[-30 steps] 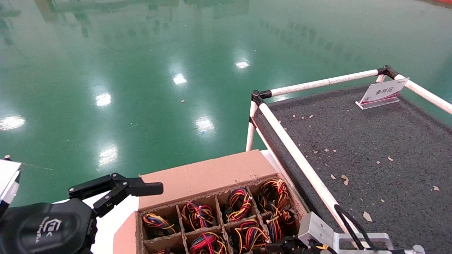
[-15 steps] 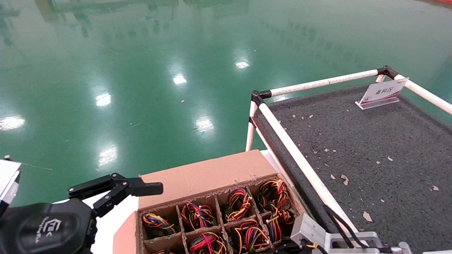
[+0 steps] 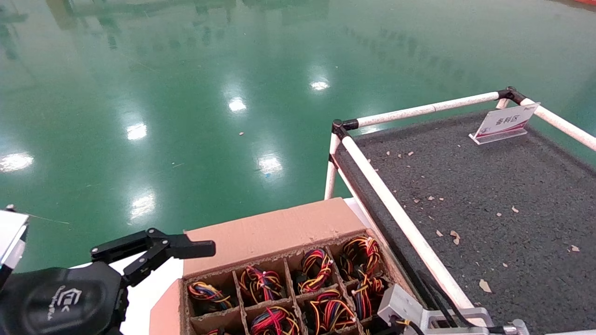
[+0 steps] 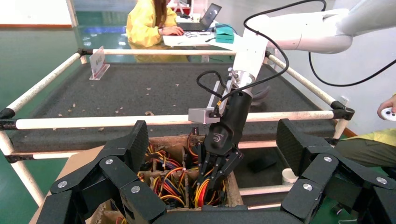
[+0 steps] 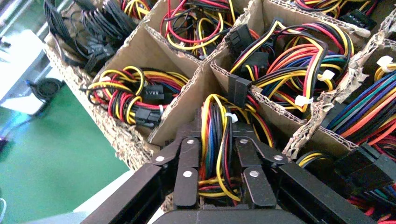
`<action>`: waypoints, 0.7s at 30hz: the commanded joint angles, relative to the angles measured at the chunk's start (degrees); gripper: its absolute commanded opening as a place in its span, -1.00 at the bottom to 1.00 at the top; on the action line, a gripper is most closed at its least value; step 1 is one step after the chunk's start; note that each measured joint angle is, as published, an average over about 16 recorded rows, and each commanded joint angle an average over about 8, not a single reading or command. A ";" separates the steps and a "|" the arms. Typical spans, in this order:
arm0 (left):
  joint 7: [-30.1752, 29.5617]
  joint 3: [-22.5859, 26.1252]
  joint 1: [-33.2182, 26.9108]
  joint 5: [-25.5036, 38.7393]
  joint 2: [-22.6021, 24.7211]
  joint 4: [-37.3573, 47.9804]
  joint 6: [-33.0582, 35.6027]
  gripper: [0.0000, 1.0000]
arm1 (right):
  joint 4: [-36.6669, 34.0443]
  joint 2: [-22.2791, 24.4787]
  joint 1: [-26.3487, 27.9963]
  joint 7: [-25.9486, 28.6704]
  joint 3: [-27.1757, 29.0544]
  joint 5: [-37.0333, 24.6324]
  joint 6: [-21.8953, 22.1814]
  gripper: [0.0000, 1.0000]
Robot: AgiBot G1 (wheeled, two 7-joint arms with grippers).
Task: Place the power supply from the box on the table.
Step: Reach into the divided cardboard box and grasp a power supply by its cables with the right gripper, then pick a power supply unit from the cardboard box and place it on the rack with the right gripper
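The brown cardboard box (image 3: 274,230) has grid cells stuffed with red, yellow, orange and black wire bundles. My right gripper (image 5: 215,133) reaches down into a cell by the box's right wall, and its fingers (image 5: 189,149) are shut on the upright wire bundle of a power supply (image 5: 215,116). That unit's grey case is hidden in the cell. The left wrist view shows the same right gripper (image 4: 208,179) sunk among the wires. My left gripper (image 3: 158,251) hangs open left of the box, holding nothing. The dark speckled table (image 3: 489,186) lies to the right.
White pipes (image 3: 396,209) with black corner joints frame the table, one running right next to the box. A small white sign (image 3: 505,122) stands at the table's far side. Green glossy floor (image 3: 186,116) lies beyond. A person in yellow (image 4: 149,23) sits behind the table.
My right arm has sunk lower and slightly left, taking its gripper deeper into the box cell. The left arm has not moved.
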 commanded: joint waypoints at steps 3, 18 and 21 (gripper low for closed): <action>0.00 0.00 0.00 0.00 0.00 0.00 0.00 1.00 | -0.86 -0.39 0.00 1.56 0.23 1.24 -0.07 -1.00; 0.00 0.01 0.00 0.00 0.00 0.00 0.00 1.00 | -4.92 -0.47 -1.55 7.83 2.61 10.75 -2.32 -1.00; 0.00 0.01 0.00 0.00 0.00 0.00 0.00 1.00 | -4.77 -0.06 -1.98 8.80 3.58 13.11 -2.51 -1.00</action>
